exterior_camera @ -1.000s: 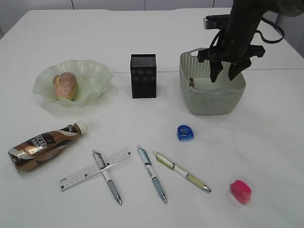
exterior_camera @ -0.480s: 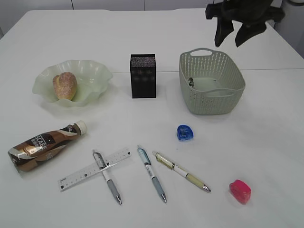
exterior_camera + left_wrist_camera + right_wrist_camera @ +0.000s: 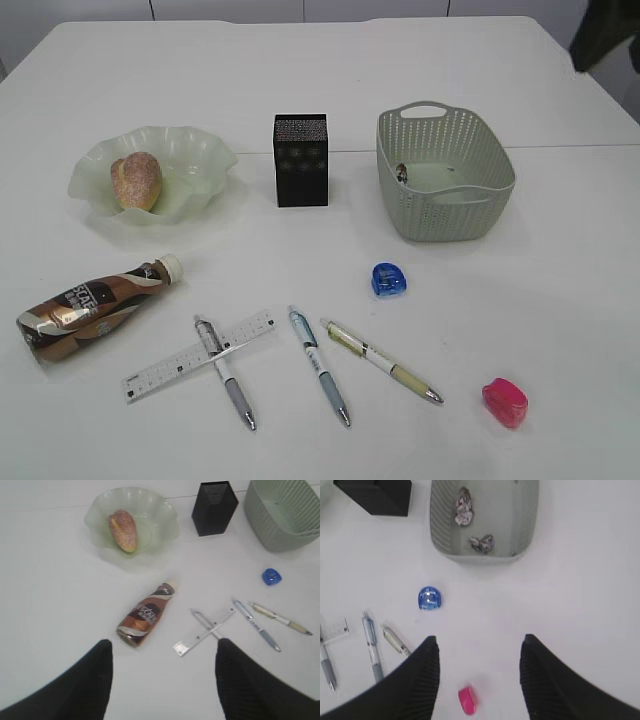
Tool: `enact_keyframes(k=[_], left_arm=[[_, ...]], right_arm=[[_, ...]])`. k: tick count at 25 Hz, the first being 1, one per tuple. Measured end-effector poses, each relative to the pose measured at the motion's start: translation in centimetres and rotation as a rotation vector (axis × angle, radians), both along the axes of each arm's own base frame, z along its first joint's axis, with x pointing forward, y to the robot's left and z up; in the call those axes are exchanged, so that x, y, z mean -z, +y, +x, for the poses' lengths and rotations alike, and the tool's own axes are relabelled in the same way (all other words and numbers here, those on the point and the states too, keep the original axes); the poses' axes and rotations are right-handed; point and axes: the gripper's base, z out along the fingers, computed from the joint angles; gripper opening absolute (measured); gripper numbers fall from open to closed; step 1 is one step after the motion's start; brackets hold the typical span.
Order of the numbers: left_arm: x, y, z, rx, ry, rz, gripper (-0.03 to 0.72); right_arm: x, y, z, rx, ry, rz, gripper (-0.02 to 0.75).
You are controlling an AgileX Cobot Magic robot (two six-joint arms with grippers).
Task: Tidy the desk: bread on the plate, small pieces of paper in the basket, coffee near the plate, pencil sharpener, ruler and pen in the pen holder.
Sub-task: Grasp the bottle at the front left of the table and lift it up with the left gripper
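The bread [image 3: 137, 180] lies in the wavy plate [image 3: 197, 158]. The coffee [image 3: 95, 305] lies on its side at the front left of the desk [image 3: 560, 300]. A ruler [image 3: 200, 355] crosses one pen [image 3: 226, 373]; two more pens [image 3: 320, 366] [image 3: 381, 361] lie beside it. A blue pencil sharpener [image 3: 389, 279] and a pink one [image 3: 506, 402] rest on the desk. The pen holder [image 3: 301, 160] stands upright. Two crumpled papers [image 3: 464, 506] lie in the basket [image 3: 450, 215]. My left gripper [image 3: 164, 642] and right gripper [image 3: 480, 638] hang open and empty, high above the desk.
Only a dark part of the right arm [image 3: 605, 35] shows at the top right corner of the exterior view. The desk's far edge runs behind the basket and the plate. The pink sharpener [image 3: 468, 700] lies far below the right fingers.
The right arm rose out of the basket and swung off to the upper right, almost leaving the exterior view. Nothing on the desk has moved.
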Motion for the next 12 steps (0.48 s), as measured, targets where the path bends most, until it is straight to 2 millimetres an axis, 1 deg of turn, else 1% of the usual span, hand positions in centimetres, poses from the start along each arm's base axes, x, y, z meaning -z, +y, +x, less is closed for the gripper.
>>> enact_keyframes(k=[1,3,4,7,9,12], left_arm=[[0.1,0.1,0.3,-0.003,0.005,0.021,0.469],[0.5,0.2,1.2,-0.001,0.027,0.057,0.469],[0.7,0.1,1.8,0.006,0.043,0.071,0.469],[1.6,-0.2,3.8,0.034,0.101,0.104,0.469],[2.5,-0.7,5.4,0.075,0.146,0.142,0.469],[4.2,-1.6,7.9,0.136,0.22,0.215,0.469]], right_arm=[[0.1,-0.3,-1.5,0.0,0.005,-0.001,0.415],[0.4,-0.7,-3.7,0.0,0.015,-0.005,0.415],[0.7,-1.0,-5.1,0.001,0.023,-0.008,0.415],[1.8,-1.6,-8.0,0.001,0.044,-0.015,0.415],[3.0,-2.0,-9.8,0.001,0.068,-0.021,0.416],[4.3,-2.3,-11.7,0.001,0.094,-0.026,0.416]])
